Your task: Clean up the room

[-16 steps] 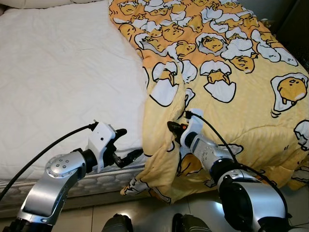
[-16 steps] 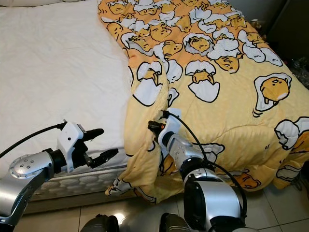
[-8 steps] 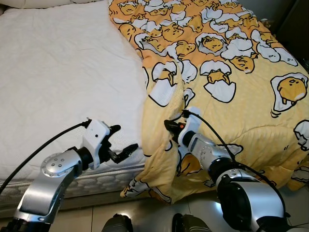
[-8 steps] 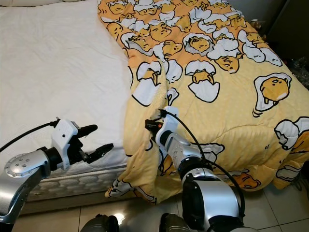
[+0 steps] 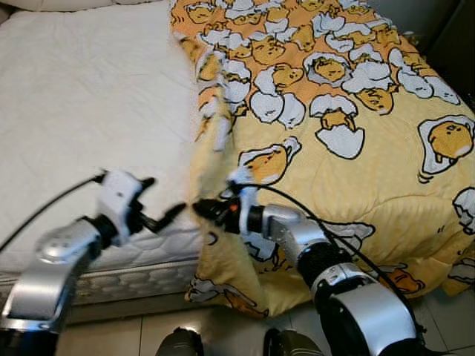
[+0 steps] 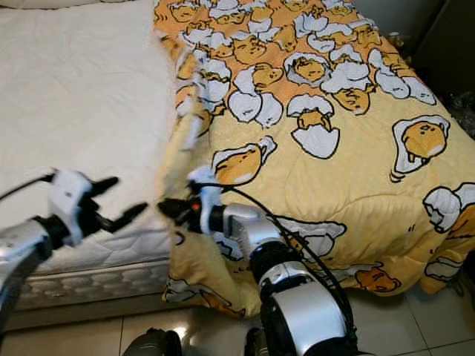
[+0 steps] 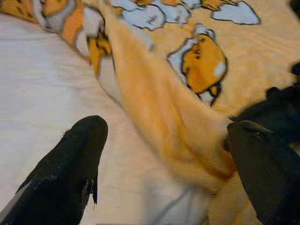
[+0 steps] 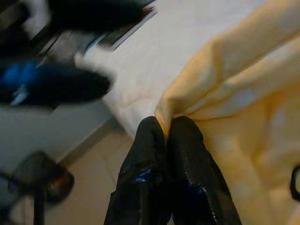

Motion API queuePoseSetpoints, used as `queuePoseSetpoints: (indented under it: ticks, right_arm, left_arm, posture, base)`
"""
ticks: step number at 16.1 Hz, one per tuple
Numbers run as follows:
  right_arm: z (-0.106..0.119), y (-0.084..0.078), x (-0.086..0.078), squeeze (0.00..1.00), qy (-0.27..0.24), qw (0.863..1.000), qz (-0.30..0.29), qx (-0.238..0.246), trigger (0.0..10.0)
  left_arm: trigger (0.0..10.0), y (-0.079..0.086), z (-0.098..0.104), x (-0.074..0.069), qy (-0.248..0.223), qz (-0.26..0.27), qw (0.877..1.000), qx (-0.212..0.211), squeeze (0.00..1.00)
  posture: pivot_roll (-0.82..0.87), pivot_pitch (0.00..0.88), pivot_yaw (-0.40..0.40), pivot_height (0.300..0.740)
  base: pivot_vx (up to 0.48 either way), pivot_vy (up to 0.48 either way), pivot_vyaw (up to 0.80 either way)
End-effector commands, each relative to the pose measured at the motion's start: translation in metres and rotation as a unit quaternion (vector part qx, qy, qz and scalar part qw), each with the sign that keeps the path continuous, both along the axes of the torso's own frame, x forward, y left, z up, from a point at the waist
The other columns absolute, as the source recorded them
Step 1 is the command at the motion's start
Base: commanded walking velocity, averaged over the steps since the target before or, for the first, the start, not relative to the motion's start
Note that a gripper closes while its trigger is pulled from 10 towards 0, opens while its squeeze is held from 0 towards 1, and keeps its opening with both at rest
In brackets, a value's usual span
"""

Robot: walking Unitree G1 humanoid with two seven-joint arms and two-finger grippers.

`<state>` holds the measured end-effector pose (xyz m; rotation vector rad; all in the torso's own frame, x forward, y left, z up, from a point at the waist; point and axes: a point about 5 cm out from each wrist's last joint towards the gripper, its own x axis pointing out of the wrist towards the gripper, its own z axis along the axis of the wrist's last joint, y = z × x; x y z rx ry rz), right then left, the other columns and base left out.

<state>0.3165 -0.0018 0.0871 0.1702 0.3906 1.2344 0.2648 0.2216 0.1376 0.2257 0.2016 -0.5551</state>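
Step in hand: spreading yellow blanket (image 5: 356, 148) over bed (image 5: 82, 111). Right gripper (image 5: 200, 210) pinched shut on blanket edge. Left gripper (image 5: 165, 215) open, just beside that edge, fold just beyond its fingertips (image 7: 70, 164). Next: right pulls edge further left across mattress.

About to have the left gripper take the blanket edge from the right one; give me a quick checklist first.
1. Right gripper pinching the yellow blanket edge: ok, jaws shut on a fold.
2. Left gripper open to receive: ok, jaws spread.
3. Blanket edge between the left jaws: not ok in the left wrist view, still beyond the fingertips.
4. Grippers apart: cannot tell, tips very close.
5. White mattress uncovered on the left side: ok.
6. Image sharpness: not ok, left arm blurred.
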Motion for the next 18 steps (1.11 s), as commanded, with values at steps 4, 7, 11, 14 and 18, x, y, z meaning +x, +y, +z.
queuePoseSetpoints:
  ticks: [4,7,11,14,18]
  right_arm:
    - [-0.001,0.058,-0.038,0.0,-0.043,0.993,0.111,-0.004,0.0]
    - [-0.008,0.072,-0.057,0.0,-0.062,0.986,0.152,-0.017,0.0]
    - [-0.001,0.085,-0.061,0.0,-0.072,0.989,0.13,0.004,10.0]
    - [0.01,0.09,-0.059,1.0,-0.054,0.992,0.096,0.053,10.0]
    - [0.02,0.093,-0.058,1.0,-0.045,0.99,0.095,0.092,10.0]
  left_arm:
    - [10.0,0.013,0.008,0.007,-0.025,0.042,0.999,0.011,0.78]
    - [10.0,0.013,0.007,0.005,-0.025,0.045,0.999,0.012,0.78]
    - [10.0,0.013,0.007,0.006,-0.028,0.049,0.998,0.014,0.78]
    - [10.0,0.013,0.008,0.009,-0.033,0.051,0.998,0.015,0.78]
    - [10.0,0.013,0.009,0.013,-0.037,0.05,0.998,0.018,0.78]
  posture:
    - [0.03,0.118,-0.017,0.74]
    - [0.04,0.117,-0.023,0.74]
    - [0.04,0.116,-0.026,0.74]
    - [0.03,0.111,-0.022,0.74]
    - [0.03,0.101,-0.019,0.74]
  base:
    - [0.0,0.0,0.0]
    - [0.0,0.0,0.0]
    - [0.0,0.0,0.0]
    - [0.0,0.0,0.0]
    - [0.0,0.0,0.0]
